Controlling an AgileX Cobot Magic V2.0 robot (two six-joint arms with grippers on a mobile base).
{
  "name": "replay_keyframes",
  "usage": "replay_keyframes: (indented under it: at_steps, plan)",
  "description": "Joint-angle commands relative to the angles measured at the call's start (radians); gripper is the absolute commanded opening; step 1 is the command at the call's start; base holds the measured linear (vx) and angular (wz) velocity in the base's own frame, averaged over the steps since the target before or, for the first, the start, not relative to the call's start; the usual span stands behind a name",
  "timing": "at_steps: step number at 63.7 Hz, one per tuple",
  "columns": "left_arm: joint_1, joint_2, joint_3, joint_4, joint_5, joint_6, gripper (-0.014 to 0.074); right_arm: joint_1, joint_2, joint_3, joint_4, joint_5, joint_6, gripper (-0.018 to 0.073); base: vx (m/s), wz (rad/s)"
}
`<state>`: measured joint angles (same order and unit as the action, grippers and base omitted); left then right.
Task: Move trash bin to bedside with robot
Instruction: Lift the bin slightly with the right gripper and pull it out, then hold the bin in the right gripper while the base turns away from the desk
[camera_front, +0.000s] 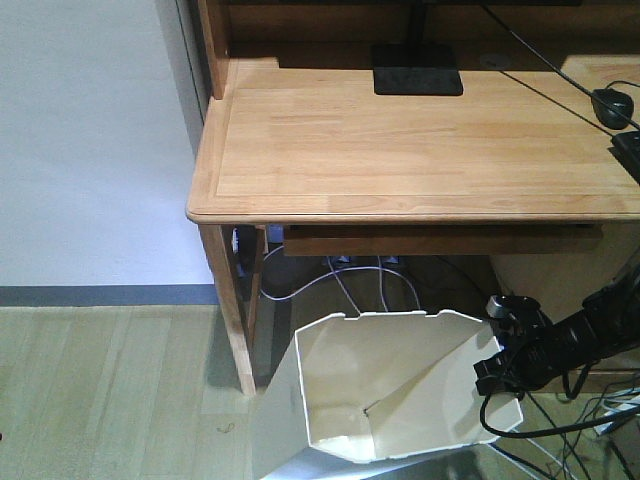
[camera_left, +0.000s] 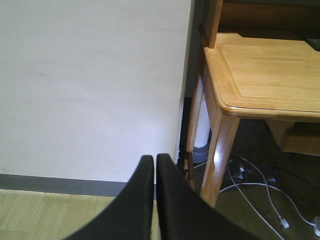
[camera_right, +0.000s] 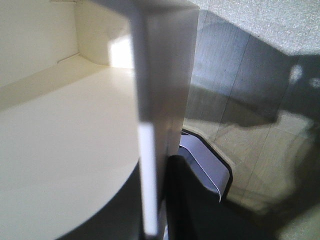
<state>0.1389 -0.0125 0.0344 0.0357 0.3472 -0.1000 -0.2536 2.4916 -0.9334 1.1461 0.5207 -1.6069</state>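
The white trash bin (camera_front: 390, 390) is held above the floor below the desk's front edge, tilted, its cream inside facing up. My right gripper (camera_front: 492, 372) is shut on the bin's right wall, one finger inside and one outside. In the right wrist view the bin's wall (camera_right: 160, 100) runs between the jaws, and my right gripper (camera_right: 155, 200) clamps its rim. My left gripper (camera_left: 155, 160) is shut and empty, held in the air facing the white wall. The bed is out of view.
A light wooden desk (camera_front: 420, 150) with a monitor base (camera_front: 417, 70) stands ahead, its leg (camera_front: 228, 300) left of the bin. Cables (camera_front: 370, 285) lie under the desk. A white wall (camera_front: 90, 140) with a grey skirting fills the left. The robot base's corner (camera_right: 207, 167) shows beside the bin.
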Motion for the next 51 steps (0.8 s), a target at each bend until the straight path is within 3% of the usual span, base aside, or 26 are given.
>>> replay_keyframes:
  at_steps: [1, 51]
  plan:
    - [-0.003, -0.014, 0.003, -0.002, -0.066, -0.004, -0.0006, -0.002, -0.074, -0.008, 0.028, 0.190, -0.007, -0.0006, 0.00, 0.00]
    - [-0.003, -0.014, 0.003, -0.002, -0.066, -0.004, -0.0006, -0.002, -0.074, -0.008, 0.028, 0.191, -0.007, -0.0006, -0.01, 0.04]
